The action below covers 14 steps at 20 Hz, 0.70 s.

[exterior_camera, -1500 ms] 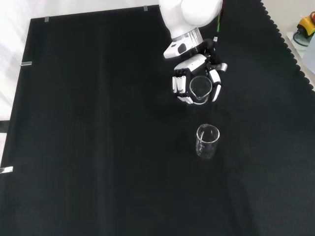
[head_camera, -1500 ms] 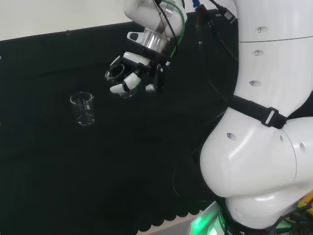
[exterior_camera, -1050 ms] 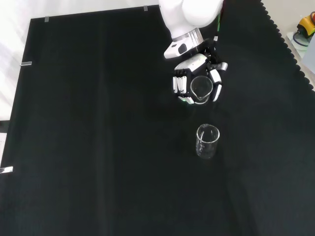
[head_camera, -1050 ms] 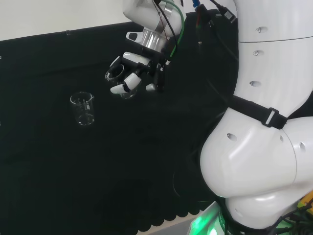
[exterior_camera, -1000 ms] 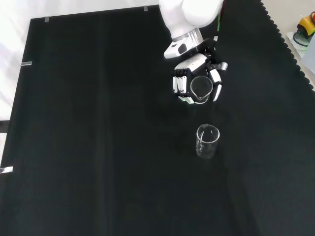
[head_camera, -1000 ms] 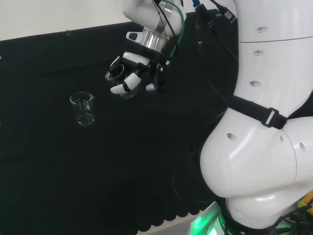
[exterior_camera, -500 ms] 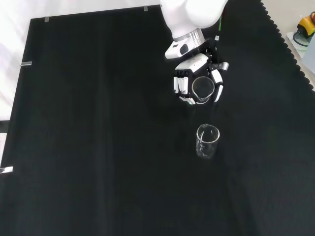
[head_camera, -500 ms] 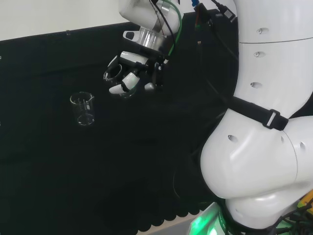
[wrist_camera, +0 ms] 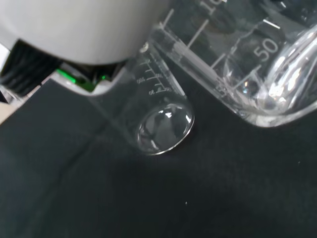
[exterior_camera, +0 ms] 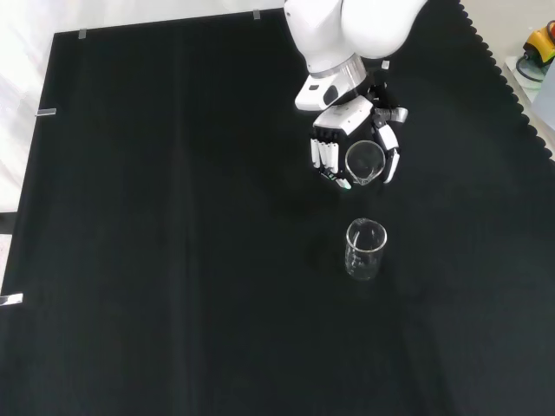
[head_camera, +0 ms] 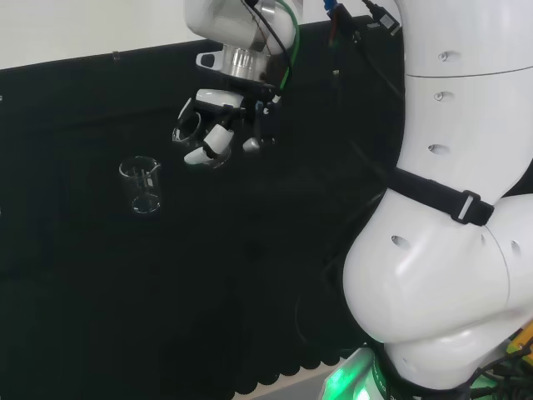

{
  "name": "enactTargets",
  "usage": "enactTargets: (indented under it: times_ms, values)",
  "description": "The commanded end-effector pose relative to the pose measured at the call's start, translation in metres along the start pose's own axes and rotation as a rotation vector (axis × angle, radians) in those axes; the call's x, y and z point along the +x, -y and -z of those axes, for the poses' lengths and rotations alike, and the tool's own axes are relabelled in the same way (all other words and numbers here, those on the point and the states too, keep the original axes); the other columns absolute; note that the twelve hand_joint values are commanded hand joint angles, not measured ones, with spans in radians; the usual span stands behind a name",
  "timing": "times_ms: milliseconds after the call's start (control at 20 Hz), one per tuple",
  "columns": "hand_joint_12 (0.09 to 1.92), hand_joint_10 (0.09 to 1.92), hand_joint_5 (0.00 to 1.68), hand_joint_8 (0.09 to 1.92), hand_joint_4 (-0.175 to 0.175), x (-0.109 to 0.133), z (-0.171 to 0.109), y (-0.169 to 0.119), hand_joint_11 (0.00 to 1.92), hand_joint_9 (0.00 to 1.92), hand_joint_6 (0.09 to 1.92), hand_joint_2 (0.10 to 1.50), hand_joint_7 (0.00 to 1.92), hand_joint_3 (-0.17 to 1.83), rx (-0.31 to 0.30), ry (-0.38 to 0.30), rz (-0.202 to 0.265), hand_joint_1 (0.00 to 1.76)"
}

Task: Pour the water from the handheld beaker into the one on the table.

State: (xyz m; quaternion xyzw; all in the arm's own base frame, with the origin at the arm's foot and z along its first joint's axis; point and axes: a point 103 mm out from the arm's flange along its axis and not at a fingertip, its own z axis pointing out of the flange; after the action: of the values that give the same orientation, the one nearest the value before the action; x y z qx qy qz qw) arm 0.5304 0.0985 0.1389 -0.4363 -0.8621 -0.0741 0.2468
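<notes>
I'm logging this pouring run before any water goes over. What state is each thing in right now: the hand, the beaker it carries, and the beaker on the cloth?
hand: fingers curled round the held beaker, above the cloth.
held beaker: in the air, tilted, mouth leaning toward the standing beaker; its contents cannot be told.
standing beaker: upright on the black cloth, apart from the hand, untouched; looks empty in the wrist view.

A black cloth with a scalloped edge covered the bench. A yellow and red object lay off its corner, well apart from the fingers.
</notes>
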Motion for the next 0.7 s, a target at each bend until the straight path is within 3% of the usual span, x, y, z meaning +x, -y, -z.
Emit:
enactTargets:
  times_ms: [50,700]
  values:
    - [0.81,0.49,1.36,0.35,-0.175,0.020,0.000,-0.011,1.08,1.41,0.63,0.45,1.55,0.90,0.040,0.046,0.014,1.45]
    - [0.81,0.49,1.36,0.34,-0.175,0.034,-0.006,-0.025,1.08,1.42,0.62,0.44,1.55,0.91,0.066,0.067,0.023,1.45]
